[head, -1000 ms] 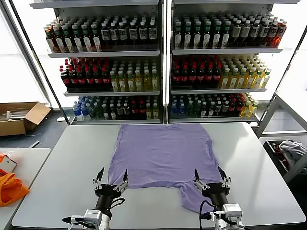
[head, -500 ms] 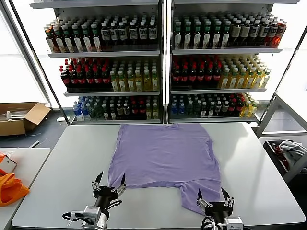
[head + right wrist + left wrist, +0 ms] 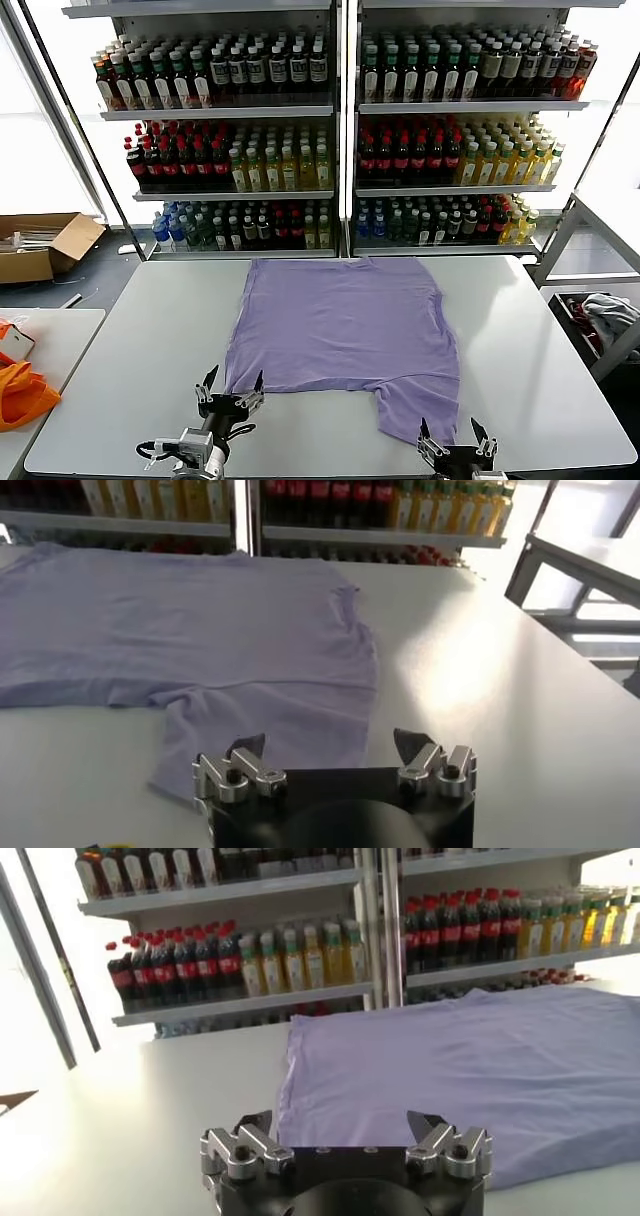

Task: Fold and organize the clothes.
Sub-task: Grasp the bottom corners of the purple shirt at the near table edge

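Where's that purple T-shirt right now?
In the head view, the T-shirt lies spread on the middle of the white table, before the drink shelves; one flap reaches the near edge.

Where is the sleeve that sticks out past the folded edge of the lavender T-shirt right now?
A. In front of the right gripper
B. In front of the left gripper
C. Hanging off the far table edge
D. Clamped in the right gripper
A: the T-shirt lies flat on the table, and its sleeve reaches toward the open right gripper, which holds nothing; the open left gripper faces the straight folded edge.
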`<state>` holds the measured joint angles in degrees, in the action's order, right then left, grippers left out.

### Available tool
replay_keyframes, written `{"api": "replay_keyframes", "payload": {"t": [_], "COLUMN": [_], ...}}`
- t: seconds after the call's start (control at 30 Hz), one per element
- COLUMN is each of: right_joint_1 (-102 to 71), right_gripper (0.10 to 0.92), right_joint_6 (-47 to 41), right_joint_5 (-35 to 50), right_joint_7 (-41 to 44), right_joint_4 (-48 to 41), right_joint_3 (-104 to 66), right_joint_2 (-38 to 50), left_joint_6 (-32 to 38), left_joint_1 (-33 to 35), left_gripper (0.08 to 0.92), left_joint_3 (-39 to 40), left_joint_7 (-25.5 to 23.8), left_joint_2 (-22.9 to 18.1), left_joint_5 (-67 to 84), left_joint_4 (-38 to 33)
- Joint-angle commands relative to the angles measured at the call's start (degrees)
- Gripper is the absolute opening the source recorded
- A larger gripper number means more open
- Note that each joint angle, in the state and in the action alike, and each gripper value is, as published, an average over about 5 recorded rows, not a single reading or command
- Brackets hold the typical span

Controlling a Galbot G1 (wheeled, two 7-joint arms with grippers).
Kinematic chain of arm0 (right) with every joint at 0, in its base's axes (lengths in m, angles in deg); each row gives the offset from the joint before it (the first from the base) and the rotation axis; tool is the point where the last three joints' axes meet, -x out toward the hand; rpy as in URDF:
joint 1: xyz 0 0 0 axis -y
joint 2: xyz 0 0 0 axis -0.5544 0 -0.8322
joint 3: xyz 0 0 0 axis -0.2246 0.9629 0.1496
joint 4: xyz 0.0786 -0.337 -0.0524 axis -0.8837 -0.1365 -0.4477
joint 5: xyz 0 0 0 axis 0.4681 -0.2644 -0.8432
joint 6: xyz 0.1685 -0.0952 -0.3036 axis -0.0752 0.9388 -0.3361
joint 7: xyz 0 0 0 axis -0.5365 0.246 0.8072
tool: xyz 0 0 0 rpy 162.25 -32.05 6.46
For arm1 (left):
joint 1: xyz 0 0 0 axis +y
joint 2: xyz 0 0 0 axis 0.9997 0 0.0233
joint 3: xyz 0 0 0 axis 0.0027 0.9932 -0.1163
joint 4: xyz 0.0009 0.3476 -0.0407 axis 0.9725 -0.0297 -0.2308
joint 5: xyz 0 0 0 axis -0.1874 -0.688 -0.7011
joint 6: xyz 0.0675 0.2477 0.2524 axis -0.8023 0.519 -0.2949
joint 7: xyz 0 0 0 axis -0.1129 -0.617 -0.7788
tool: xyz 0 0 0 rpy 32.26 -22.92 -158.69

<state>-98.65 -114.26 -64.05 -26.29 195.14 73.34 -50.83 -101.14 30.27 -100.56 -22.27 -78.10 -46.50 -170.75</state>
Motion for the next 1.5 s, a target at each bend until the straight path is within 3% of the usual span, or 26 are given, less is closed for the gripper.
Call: {"api": "replay_keyframes", "payload": {"t": [0.03,0.7,1.1,1.5], "right_joint_1": [-1.00,0.56,0.25,0.31], "right_gripper": [0.823,0.823,0.793,0.456], "right_joint_6": [-0.20,0.46,0.94,2.82], "right_joint_5": [0.35,-1.17,-1.41,-2.07], "right_joint_7": [-0.84,-0.34,-0.24,1.04], "right_joint_4": [-0.40,-2.58,-4.23,-5.54], "right_joint_3": [0.20,0.80,1.82,3.00], "right_joint_2": [-0.40,-1.80,-1.53,-1.70], "left_joint_6": [-0.23,-1.57,-5.21,-5.47], "left_joint_1": [-0.56,-1.17,-0.43,0.38], "left_gripper": [0.823,0.805,0.487,0.144], "left_joint_3": [-0.19,-1.15,-1.02,-0.78], "left_joint_7": [-0.06,0.46,0.54,0.08], "left_joint_2": [0.43,1.35,1.70,1.85], "left_joint_5": [0.71,5.64,7.57,6.93], "left_joint_4": [2.01,4.31,2.77,1.57]}}
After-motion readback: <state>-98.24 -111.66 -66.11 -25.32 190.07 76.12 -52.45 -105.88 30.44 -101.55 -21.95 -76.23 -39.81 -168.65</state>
